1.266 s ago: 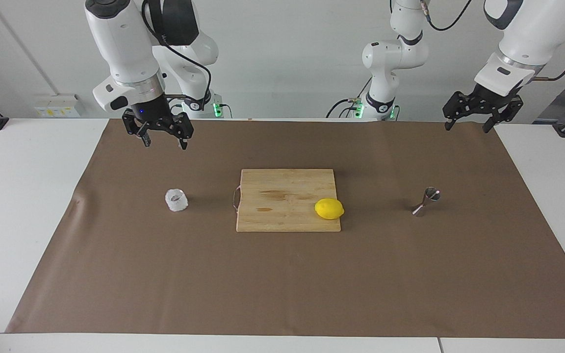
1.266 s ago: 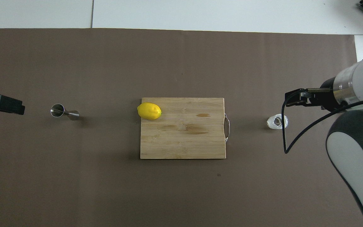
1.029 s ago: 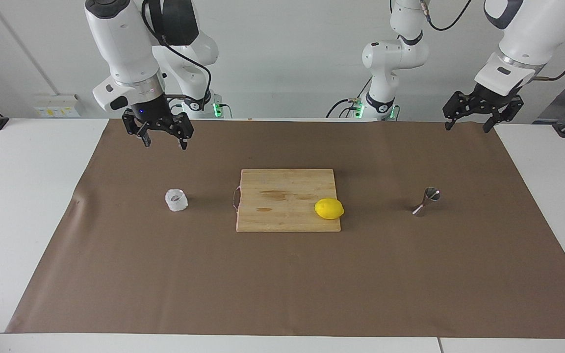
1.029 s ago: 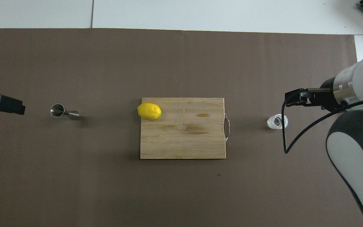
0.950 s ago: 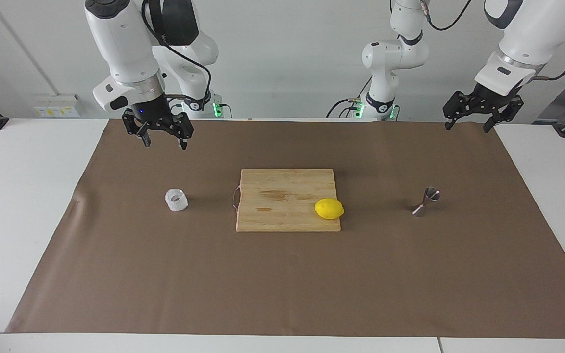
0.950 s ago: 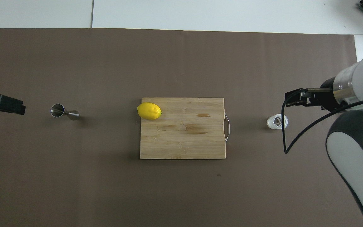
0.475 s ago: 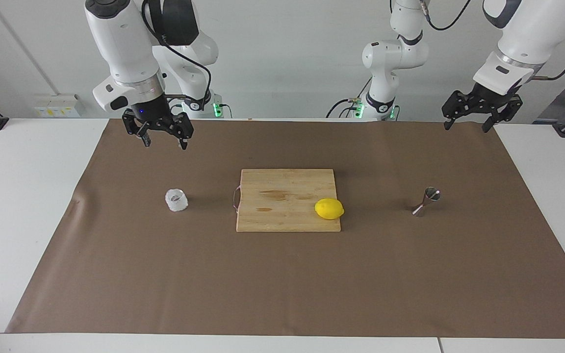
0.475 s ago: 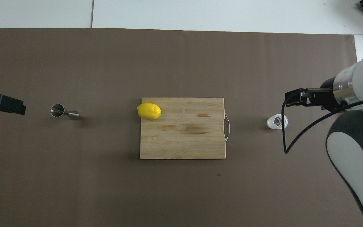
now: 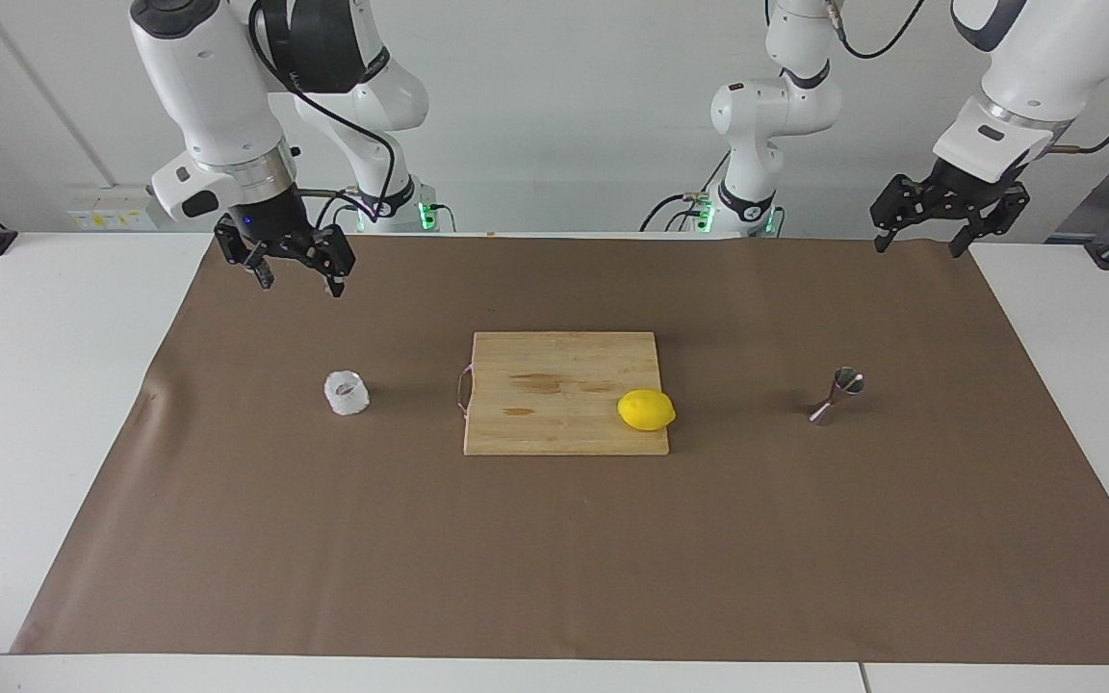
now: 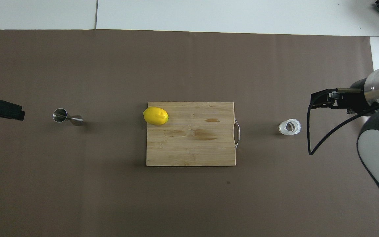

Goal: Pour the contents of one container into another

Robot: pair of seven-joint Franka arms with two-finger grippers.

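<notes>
The right tool (image 9: 296, 281) hung in the air with its fingers spread wide and nothing between them, over the brown paper (image 9: 554, 568) at the right arm's end of the worktop (image 9: 35, 404). The cup (image 9: 347, 393) stood upright on the paper beneath and well apart from it – untouched. The left tool (image 9: 919, 244) waited, also spread open and empty, above the paper's edge at the left arm's end. The jigger (image 9: 838, 395) stood on the paper below it, well clear of the fingers. Between cup and jigger lay the board (image 9: 554, 385), with a lemon (image 9: 646, 410) on its corner toward the jigger – the corner farther from the robots
</notes>
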